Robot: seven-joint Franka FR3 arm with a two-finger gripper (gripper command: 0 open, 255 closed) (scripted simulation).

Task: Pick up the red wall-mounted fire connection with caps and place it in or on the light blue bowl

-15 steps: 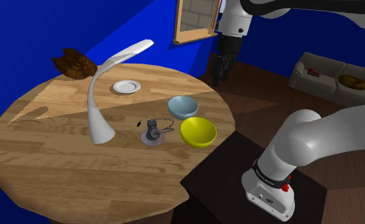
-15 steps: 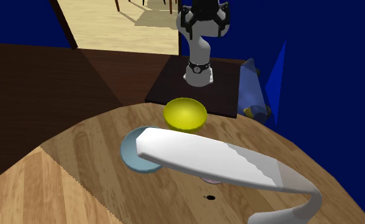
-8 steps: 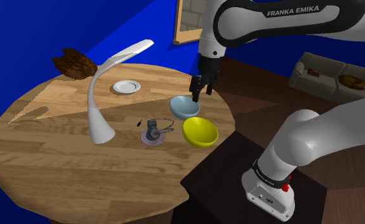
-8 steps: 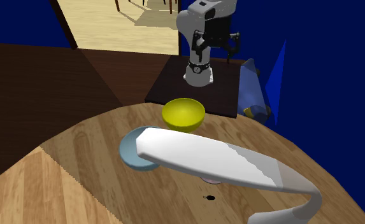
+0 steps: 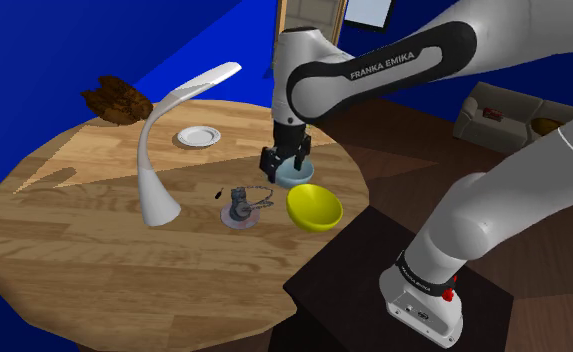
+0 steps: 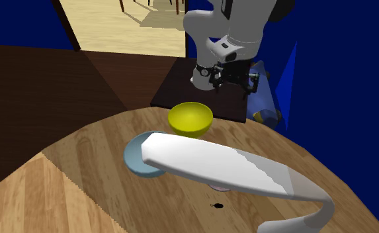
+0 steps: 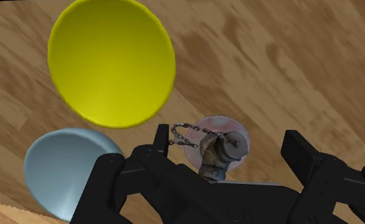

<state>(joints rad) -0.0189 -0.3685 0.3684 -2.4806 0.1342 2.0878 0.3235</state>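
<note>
- The gripper [image 5: 285,164] hangs low over the round wooden table [image 5: 94,260]. Its fingers are spread wide and hold nothing.
- The fire connection [image 5: 239,206], drawn grey on a pale disc with a small chain, stands upright on the table. It is near the yellow bowl [image 5: 313,206], on the shoulder view's left.
- The light blue bowl [image 5: 299,177] sits just beyond the yellow one, partly behind the gripper, which seems not to touch it.

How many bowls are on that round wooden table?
2. The yellow bowl sits near the table's edge; the light blue bowl lies just beside it, farther in. None seems hidden.
</note>
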